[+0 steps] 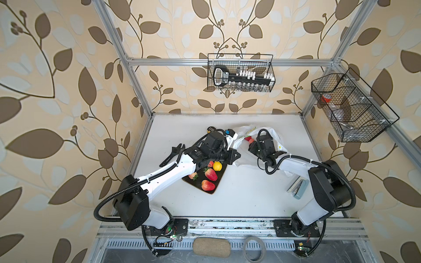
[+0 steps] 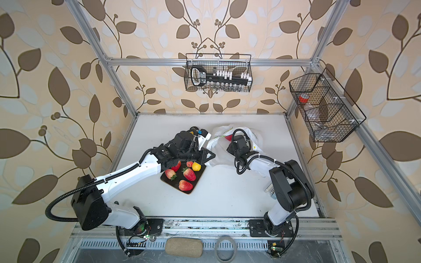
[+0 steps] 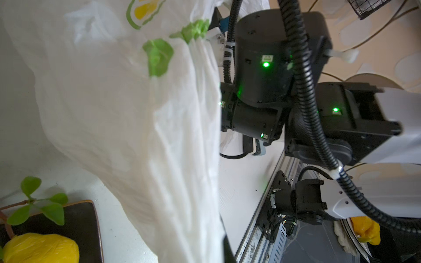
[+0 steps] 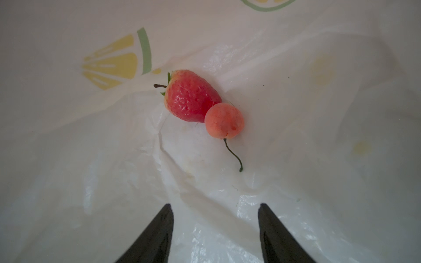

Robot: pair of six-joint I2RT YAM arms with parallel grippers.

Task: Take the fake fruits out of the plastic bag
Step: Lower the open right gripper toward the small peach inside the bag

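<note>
The plastic bag (image 1: 247, 160), white with lemon prints, lies at the back middle of the table in both top views. My left gripper (image 1: 237, 157) is shut on the plastic bag's (image 3: 136, 113) near edge and holds it up. My right gripper (image 4: 215, 205) is inside the bag, open and holding nothing. A short way beyond its tips lie a red strawberry (image 4: 191, 95) and a pink round fruit (image 4: 224, 120), touching each other. Other fake fruits sit on a dark tray (image 1: 221, 176): strawberries (image 1: 210, 174), a small red fruit (image 1: 211, 164) and a yellow lemon (image 1: 217, 166).
A black wrench (image 1: 173, 154) lies left of my left arm. A yellow-black tape measure (image 1: 209, 130) sits behind that arm's wrist. A blue-grey stapler lies by the right arm. Wire baskets (image 1: 241, 72) hang on the walls.
</note>
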